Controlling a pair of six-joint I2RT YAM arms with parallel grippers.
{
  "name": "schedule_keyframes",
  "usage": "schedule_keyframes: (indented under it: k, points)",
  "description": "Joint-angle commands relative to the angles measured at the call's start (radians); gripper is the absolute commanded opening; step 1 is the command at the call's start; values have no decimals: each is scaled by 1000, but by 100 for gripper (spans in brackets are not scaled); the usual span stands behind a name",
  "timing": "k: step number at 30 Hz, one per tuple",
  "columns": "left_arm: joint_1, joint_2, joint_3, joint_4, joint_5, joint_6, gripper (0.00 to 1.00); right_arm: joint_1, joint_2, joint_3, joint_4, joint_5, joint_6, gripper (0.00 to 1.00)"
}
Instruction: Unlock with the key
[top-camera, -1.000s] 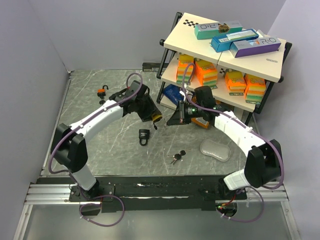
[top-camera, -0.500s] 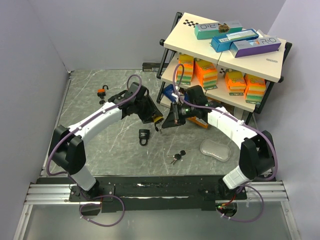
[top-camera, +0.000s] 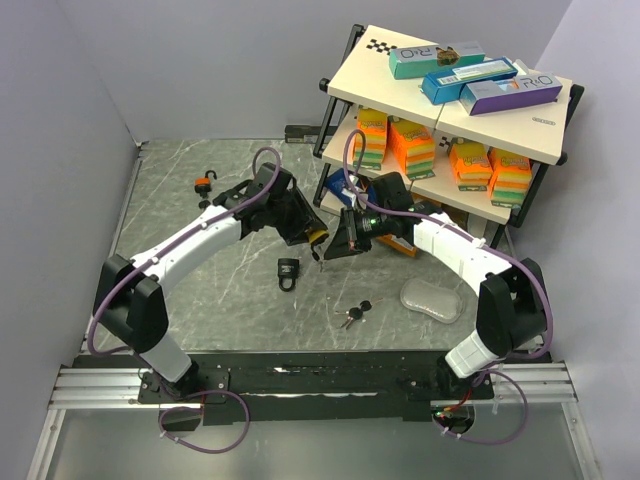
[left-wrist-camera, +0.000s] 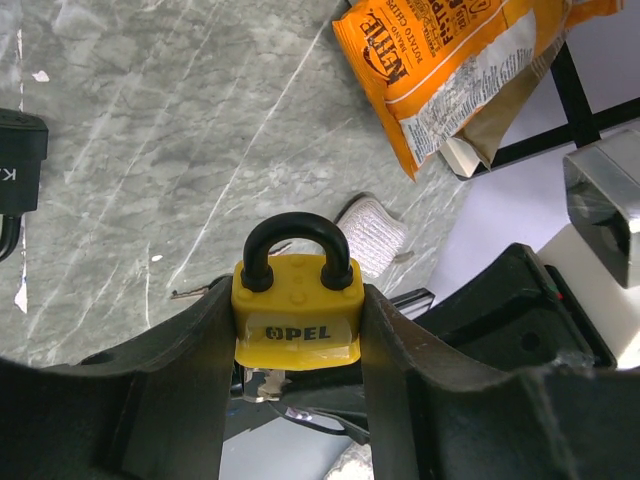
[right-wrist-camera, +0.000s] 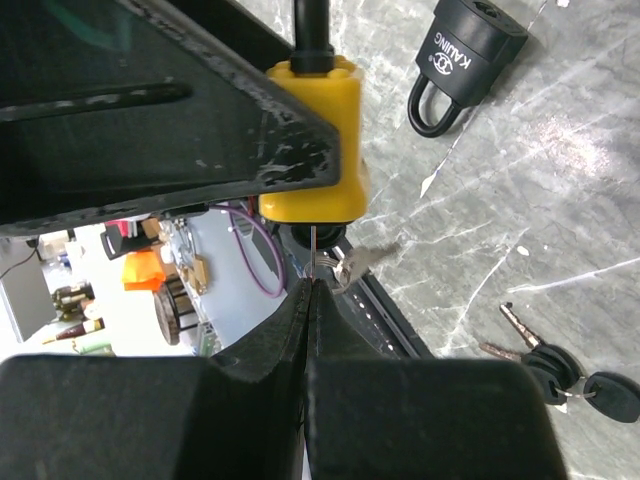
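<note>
L gripper (left-wrist-camera: 297, 335) sits abt half open, both fingers (left-wrist-camera: 190, 375) pressed on the sides of 1 yellow padlock (left-wrist-camera: 297, 318), plastic body w/ black shackle, "OPEL" on its face. It's held up off the grey marbled table (top-camera: 230, 300), mid-workspace, shackle pointing toward the wrist cam's side. R gripper (right-wrist-camera: 310, 288) is fully closed right under the lock's base. From its wrist cam I see 1 thin silver key (right-wrist-camera: 313, 255) edge-on, running from the pinched tips up into the underside of the lock, so it looks gripped. 1 more small silver key (right-wrist-camera: 357, 263) hangs beside it. Padlocks total 3: the yellow one, 1 black padlock (top-camera: 288, 272) lying flat on the table just below the L gripper, and 1 orange padlock (top-camera: 204, 183) far left. 2 loose black-headed keys (top-camera: 354, 314) lie together nearer the bases. 1 clear plastic piece (top-camera: 432, 298) lies to their right. The black-framed shelf rack (top-camera: 345, 85) carries 3 long boxes (top-camera: 468, 80) on top and 4 orange-yellow pack stacks (top-camera: 412, 145) below. 1 orange chip bag (left-wrist-camera: 440, 60) lies at its foot.
</note>
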Motion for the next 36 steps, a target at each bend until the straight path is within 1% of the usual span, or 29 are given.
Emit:
schedule_keyframes:
  k: [1, 9, 23, 36]
  points:
    - [-6, -55, -10, 57, 24, -22, 1, 3, 3, 50, -10, 0, -17, 0]
    - [-10, -72, -41, 62, 33, -24, 1, 3, -19, 39, -5, 28, -18, 0]
    - [-25, -112, -90, 96, 47, -45, 1, 0, -8, 21, 13, 22, -5, 0]
    - [-57, -118, -93, 108, 87, -36, 1, -18, -65, -42, 71, 88, 14, 0]
